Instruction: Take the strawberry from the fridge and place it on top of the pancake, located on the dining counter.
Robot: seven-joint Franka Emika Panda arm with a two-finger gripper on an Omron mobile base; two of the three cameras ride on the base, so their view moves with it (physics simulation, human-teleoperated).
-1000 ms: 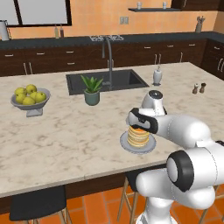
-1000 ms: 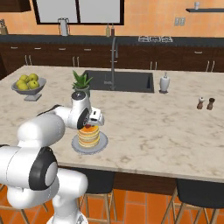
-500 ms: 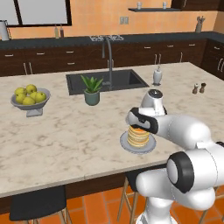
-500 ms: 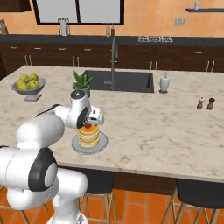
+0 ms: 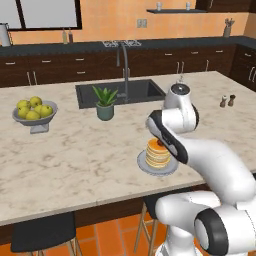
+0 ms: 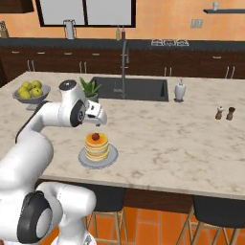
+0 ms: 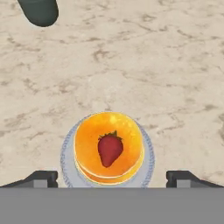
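Left base view: the tiny dark-red strawberry (image 5: pixel 160 141) sits on the orange-topped stack of golden pancakes (image 5: pixel 157 154), on a round grey plate (image 5: pixel 143 165) at the near edge of the beige marbled dining counter (image 5: pixel 75 155). The white arm, low over the stack a second ago, has lifted a little.

Right base view: the gripper (image 6: pixel 99 120) hangs just above the berry, apart from it.

Hand view: the dark finger tips (image 7: pixel 42 177) stand spread wide, released, where earlier they were nearly closed; the strawberry lies centred on the pancake top between them.
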